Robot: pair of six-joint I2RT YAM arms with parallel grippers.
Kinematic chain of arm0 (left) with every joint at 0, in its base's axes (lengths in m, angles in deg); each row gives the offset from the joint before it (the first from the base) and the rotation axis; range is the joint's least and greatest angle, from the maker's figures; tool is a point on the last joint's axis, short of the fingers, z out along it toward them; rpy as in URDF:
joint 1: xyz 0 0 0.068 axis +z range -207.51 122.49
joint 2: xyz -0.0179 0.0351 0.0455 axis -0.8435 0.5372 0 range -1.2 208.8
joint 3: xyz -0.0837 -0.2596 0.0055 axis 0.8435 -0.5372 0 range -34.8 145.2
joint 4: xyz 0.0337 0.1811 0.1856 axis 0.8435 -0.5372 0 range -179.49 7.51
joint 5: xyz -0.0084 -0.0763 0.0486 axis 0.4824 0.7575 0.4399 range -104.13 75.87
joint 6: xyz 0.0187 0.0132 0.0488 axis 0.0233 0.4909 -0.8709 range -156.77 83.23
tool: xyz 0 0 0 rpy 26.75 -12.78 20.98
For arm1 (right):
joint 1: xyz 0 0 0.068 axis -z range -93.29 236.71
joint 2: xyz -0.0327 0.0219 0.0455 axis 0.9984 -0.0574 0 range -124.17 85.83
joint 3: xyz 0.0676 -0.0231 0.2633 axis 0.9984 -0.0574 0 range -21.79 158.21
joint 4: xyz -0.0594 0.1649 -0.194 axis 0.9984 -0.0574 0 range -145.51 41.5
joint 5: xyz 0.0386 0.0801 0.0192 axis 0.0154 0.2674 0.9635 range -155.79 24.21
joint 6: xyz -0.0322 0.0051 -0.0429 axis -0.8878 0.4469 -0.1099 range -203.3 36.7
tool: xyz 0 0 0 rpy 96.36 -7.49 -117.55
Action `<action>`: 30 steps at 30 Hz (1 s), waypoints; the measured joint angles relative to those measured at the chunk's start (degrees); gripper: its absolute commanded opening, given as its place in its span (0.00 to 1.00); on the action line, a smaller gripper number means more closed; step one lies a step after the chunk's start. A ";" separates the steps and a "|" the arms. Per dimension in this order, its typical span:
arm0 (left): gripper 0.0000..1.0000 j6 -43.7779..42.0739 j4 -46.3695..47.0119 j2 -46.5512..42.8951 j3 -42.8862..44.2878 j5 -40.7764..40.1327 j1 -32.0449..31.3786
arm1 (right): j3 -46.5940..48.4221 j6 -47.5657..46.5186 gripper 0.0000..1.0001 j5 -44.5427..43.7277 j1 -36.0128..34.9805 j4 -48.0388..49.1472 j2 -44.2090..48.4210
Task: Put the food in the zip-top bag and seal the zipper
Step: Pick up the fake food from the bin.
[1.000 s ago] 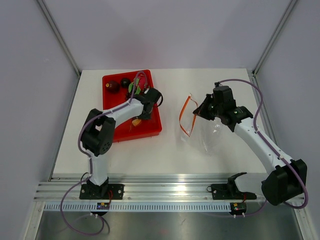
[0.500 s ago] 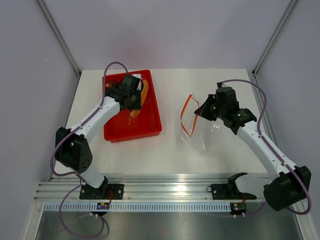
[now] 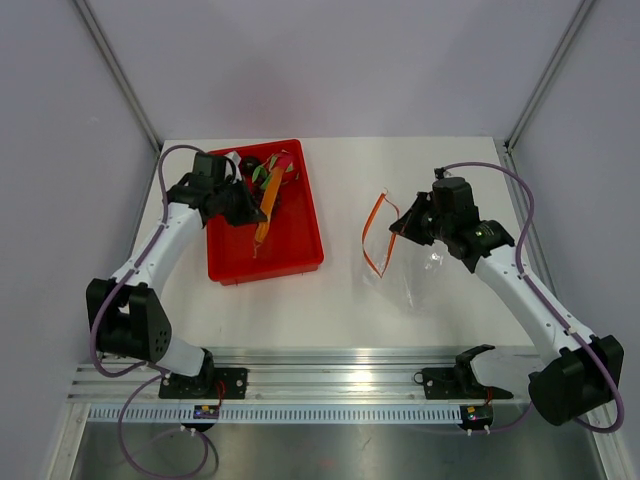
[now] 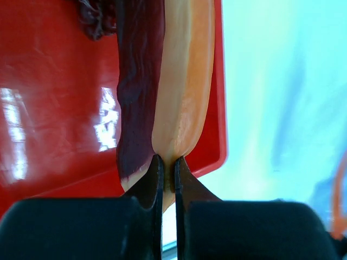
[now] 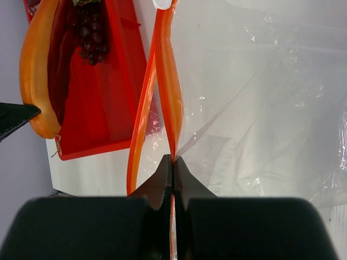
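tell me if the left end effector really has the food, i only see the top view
Observer: Yes. Left wrist view: the left end effector is shut on the tip of a long orange and dark red slice, red bin behind it.
Operator: and the right side
Observer: The right end effector pinches one orange lip of the zipper; the other lip bows away, so the bag has an open mouth.
Operator: any other food
Observer: Dark grapes lie in the bin.

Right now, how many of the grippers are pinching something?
2. The left gripper is shut on a long orange piece of food over the red bin; the right gripper is shut on the orange zipper strip of the bag.
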 measured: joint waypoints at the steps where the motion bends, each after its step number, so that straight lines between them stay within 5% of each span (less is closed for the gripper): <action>1: 0.00 1.20 0.81 -0.02 -0.90 1.81 1.16 | -0.02 0.00 0.00 0.02 0.00 0.00 0.00; 6: 0.00 7.13 5.92 0.04 -8.00 8.87 6.27 | -0.28 -0.02 0.00 0.02 0.00 0.00 0.02; 8: 0.09 8.57 7.28 0.35 -9.90 9.99 6.62 | -0.39 -0.02 0.00 0.02 0.00 0.00 0.02; 9: 0.39 9.22 7.98 0.59 -10.64 10.16 6.62 | -0.39 -0.02 0.00 0.02 0.00 0.00 0.02; 12: 0.94 9.73 8.41 1.79 -11.37 9.90 6.29 | -0.39 -0.04 0.00 0.04 0.00 0.02 0.00; 13: 0.98 10.03 8.39 2.16 -11.58 9.62 6.29 | -0.39 -0.07 0.00 0.07 0.00 0.02 0.00; 22: 0.95 10.38 6.51 2.75 -9.49 2.99 5.90 | -0.39 -0.61 0.00 0.09 0.00 0.02 -0.72; 30: 0.92 2.95 -0.98 13.27 12.76 -6.14 1.14 | -0.39 -0.90 0.00 0.26 0.00 0.07 -2.62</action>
